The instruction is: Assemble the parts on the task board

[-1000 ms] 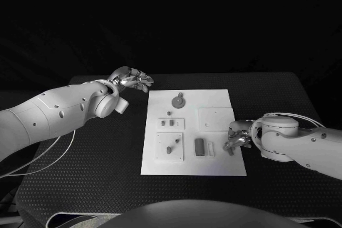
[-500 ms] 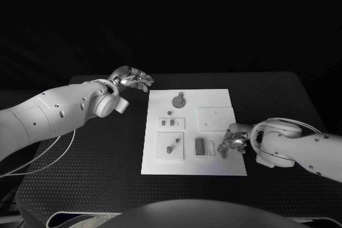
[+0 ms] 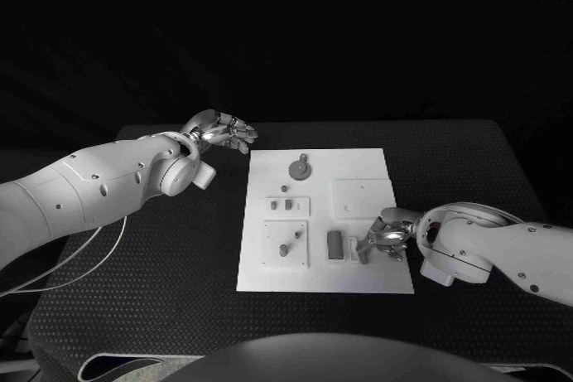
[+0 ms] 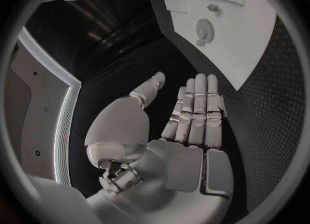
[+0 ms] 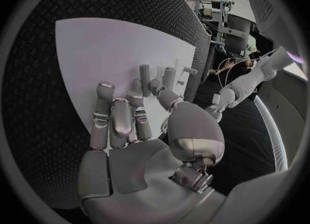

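Right hand: over the task board at its near right part, fingers curled, gripping a small dark piece; fingertips just beside the two upright bars.
Left hand: off the task board, above the counter beyond the board's far left corner; fingers extended side by side, thumb apart, nothing held.
Task board: white plate lying flat on the black counter, between the two arms.
Dark bar: on the board's near half, left of the right hand.
Pale bar: just beside the dark bar, nearer the right hand.
Round part: on the board's far end.
Small parts: on a raised square at the board's left-middle.
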`<control>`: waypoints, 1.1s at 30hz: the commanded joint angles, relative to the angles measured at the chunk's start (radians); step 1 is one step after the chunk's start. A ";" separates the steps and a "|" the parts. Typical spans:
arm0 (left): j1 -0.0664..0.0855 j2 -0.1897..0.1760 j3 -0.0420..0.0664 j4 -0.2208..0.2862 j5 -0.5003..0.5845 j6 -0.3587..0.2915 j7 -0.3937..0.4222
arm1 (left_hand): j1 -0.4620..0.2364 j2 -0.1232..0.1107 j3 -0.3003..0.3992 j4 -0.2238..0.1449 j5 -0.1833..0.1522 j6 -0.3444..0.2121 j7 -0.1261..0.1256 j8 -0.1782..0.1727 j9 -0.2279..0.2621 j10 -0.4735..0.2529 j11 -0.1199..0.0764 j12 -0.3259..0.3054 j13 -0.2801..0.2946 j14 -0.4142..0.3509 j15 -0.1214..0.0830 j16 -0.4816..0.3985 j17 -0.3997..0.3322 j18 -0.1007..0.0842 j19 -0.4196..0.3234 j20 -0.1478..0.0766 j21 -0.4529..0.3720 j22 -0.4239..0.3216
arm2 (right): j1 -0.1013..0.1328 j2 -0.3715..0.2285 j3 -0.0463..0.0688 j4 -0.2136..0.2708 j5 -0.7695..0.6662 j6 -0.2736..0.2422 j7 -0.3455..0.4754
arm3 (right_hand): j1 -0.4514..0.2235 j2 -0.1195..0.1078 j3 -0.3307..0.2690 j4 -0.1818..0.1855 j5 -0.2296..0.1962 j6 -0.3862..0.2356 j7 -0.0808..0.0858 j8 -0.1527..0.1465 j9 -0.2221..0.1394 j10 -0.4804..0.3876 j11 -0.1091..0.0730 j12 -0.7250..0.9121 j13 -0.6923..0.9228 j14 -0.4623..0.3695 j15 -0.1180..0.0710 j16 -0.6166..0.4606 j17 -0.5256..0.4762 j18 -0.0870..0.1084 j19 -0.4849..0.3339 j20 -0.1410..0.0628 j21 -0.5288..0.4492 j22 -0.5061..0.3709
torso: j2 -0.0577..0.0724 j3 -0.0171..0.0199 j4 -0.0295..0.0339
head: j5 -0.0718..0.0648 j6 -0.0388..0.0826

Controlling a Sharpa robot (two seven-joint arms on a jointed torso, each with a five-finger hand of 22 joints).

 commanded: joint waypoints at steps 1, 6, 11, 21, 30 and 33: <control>0.001 0.002 0.001 0.002 0.006 0.014 0.007 | -0.007 -0.002 -0.001 0.005 0.004 -0.004 0.008 0.001 -0.001 0.001 -0.003 0.004 0.001 0.009 0.001 -0.004 0.002 0.006 -0.003 0.002 0.004 -0.001 | -0.001 0.000 0.000 0.001 0.033 -0.026 0.012 | -0.017 -0.006 -0.006 0.002 0.001 0.004 0.001 0.007 0.002 0.006 -0.001 0.003 -0.002 0.007 0.001 0.003 0.000 0.007 0.007 0.001 0.002 0.018 | 0.000 0.0006 0.0000 | 0.001 0.000; 0.001 0.001 0.001 0.002 0.006 0.015 0.007 | -0.006 -0.003 -0.001 0.005 0.004 -0.004 0.008 0.001 -0.001 0.001 -0.003 0.004 0.001 0.009 0.001 -0.005 0.002 0.006 -0.003 0.002 0.003 -0.001 | -0.001 0.001 0.003 0.004 0.032 -0.036 0.014 | -0.020 -0.008 -0.006 0.002 0.001 0.005 0.001 0.007 0.001 0.006 -0.001 0.003 -0.002 0.007 0.001 0.003 -0.001 0.007 0.008 0.001 0.002 0.017 | 0.000 0.0003 -0.0004 | 0.002 0.000; 0.001 0.001 0.001 0.002 0.006 0.016 0.007 | -0.006 -0.003 -0.001 0.004 0.004 -0.004 0.008 0.002 -0.001 0.001 -0.003 0.004 0.001 0.009 0.001 -0.005 0.003 0.006 -0.003 0.002 0.003 -0.001 | 0.000 0.000 0.007 0.006 0.029 -0.040 0.015 | -0.025 -0.011 -0.006 0.004 0.002 0.006 0.001 0.006 -0.001 0.006 -0.001 0.003 -0.002 0.008 0.001 0.002 0.000 0.007 0.009 0.001 0.001 0.017 | 0.000 0.0006 0.0000 | 0.002 -0.002; 0.001 0.000 0.001 0.003 0.006 0.016 0.007 | -0.006 -0.003 -0.001 0.004 0.004 -0.004 0.008 0.002 -0.001 0.001 -0.003 0.004 0.001 0.010 0.001 -0.006 0.004 0.006 -0.004 0.002 0.004 -0.001 | 0.004 0.001 0.020 0.015 0.022 -0.036 0.016 | -0.028 -0.015 -0.006 0.004 0.002 0.006 0.001 0.006 -0.002 0.006 -0.001 0.003 -0.002 0.008 0.000 0.002 0.000 0.007 0.010 0.000 0.000 0.016 | 0.000 -0.0003 -0.0006 | 0.002 -0.004; 0.002 -0.003 0.001 0.005 0.006 0.020 0.005 | -0.006 -0.003 -0.001 0.005 0.004 -0.004 0.008 0.002 -0.001 0.001 -0.003 0.004 0.002 0.010 0.001 -0.007 0.004 0.006 -0.004 0.002 0.004 -0.001 | 0.007 0.019 0.019 -0.005 0.016 0.006 -0.004 | -0.034 -0.020 -0.005 0.006 0.002 0.007 0.001 0.005 -0.004 0.006 -0.001 0.002 -0.003 0.008 0.000 0.001 -0.001 0.007 0.011 0.000 -0.001 0.016 | 0.001 -0.0013 0.0003 | 0.003 -0.006; 0.002 -0.003 0.001 0.005 0.006 0.019 0.005 | -0.007 -0.003 -0.001 0.005 0.004 -0.004 0.008 0.002 -0.001 0.001 -0.003 0.004 0.002 0.010 0.001 -0.007 0.005 0.006 -0.004 0.002 0.004 -0.001 | 0.007 0.026 0.018 -0.014 0.017 0.028 -0.012 | -0.038 -0.022 -0.005 0.008 0.002 0.007 0.001 0.005 -0.005 0.006 -0.001 0.002 -0.003 0.008 0.000 0.001 -0.001 0.007 0.011 0.000 -0.002 0.016 | 0.001 -0.0015 -0.0008 | 0.003 -0.007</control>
